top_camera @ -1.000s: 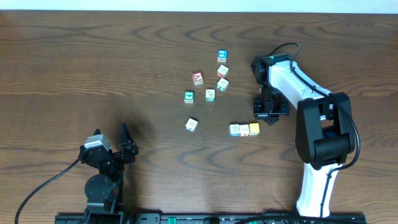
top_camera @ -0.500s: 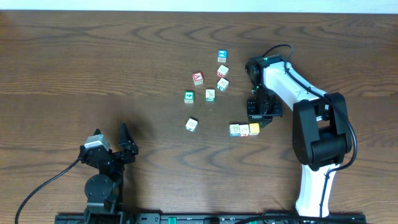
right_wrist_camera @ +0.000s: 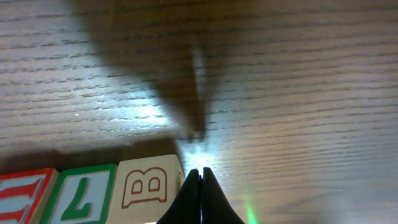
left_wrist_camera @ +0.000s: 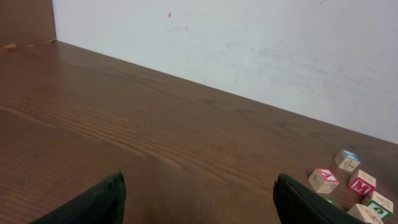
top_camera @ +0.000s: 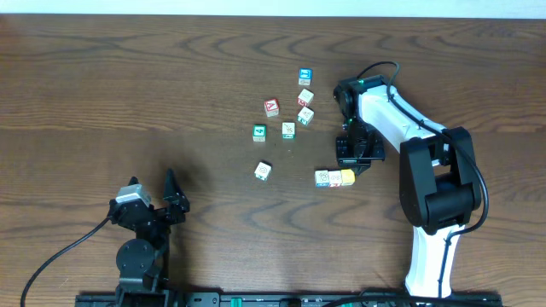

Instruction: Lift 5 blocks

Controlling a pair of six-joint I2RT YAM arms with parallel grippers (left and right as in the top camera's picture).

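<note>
Three blocks lie in a row right of the table's middle: a yellow-faced one (top_camera: pixel 348 176), then two cream ones (top_camera: pixel 335 177) (top_camera: pixel 322 177). In the right wrist view they show a brown B (right_wrist_camera: pixel 146 183), a green L (right_wrist_camera: pixel 81 194) and a red letter (right_wrist_camera: pixel 22 198). My right gripper (top_camera: pixel 354 164) (right_wrist_camera: pixel 200 172) is shut with nothing in it, its tips low at the table right beside the B block's edge. Another cream block (top_camera: pixel 263 170) lies alone to the left. Further cream blocks (top_camera: pixel 288 130) (top_camera: pixel 305 116) (top_camera: pixel 305 97) sit farther back. My left gripper (top_camera: pixel 176 196) (left_wrist_camera: pixel 199 190) stands open and empty at the front left.
A red-faced cube (top_camera: pixel 271 107), a green-faced cube (top_camera: pixel 259 133) and a blue-faced cube (top_camera: pixel 304 78) lie among the far cluster. The left wrist view shows some of the cluster (left_wrist_camera: pixel 323 179) at its right edge, and a white wall (left_wrist_camera: pixel 249 43) behind the table.
My right gripper has moved left and a little toward the front, closing in on the yellow end of the row. The left arm and the blocks have not moved.
</note>
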